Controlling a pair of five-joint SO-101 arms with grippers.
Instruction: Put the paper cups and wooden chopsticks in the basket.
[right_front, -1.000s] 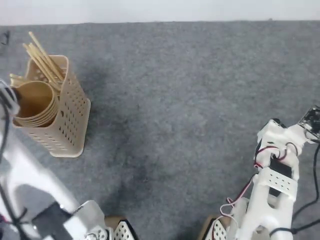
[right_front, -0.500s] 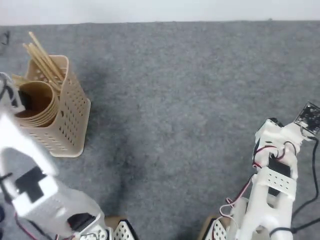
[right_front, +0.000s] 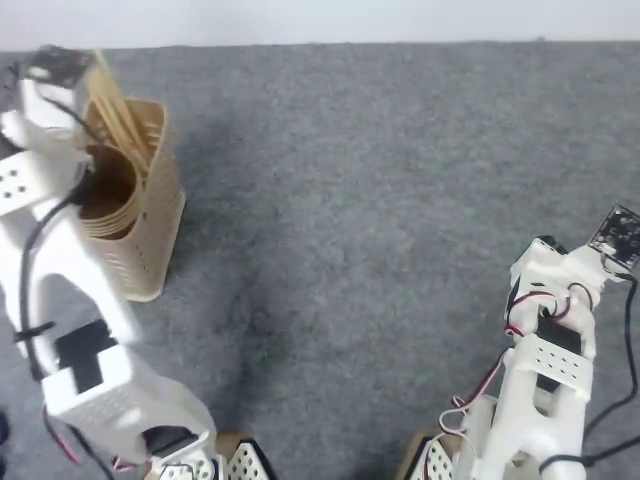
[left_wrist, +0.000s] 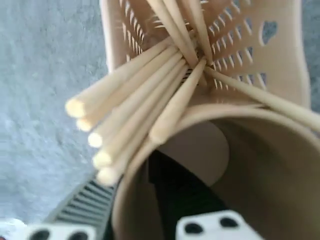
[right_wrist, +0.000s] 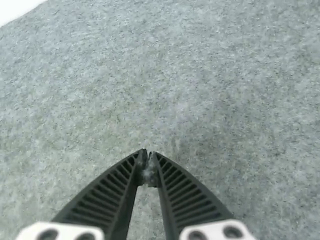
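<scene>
The paper cups (left_wrist: 260, 165) are pinched by the left gripper (left_wrist: 129, 185) where they sit in the basket (left_wrist: 265, 60) beside the chopsticks (left_wrist: 140, 110); the right gripper (right_wrist: 148, 172) is pressed together, empty.

You're looking at a beige basket (right_front: 150, 235) wearing rows of little slots, pale blond wooden chopsticks (left_wrist: 135, 112), kraft-brown paper cups (right_front: 108, 190). Mat's (right_front: 400, 200) showing speckled grey, arms (right_front: 545, 370) are showing white, and the right gripper (right_wrist: 148, 156) is sporting ribbed black.
</scene>
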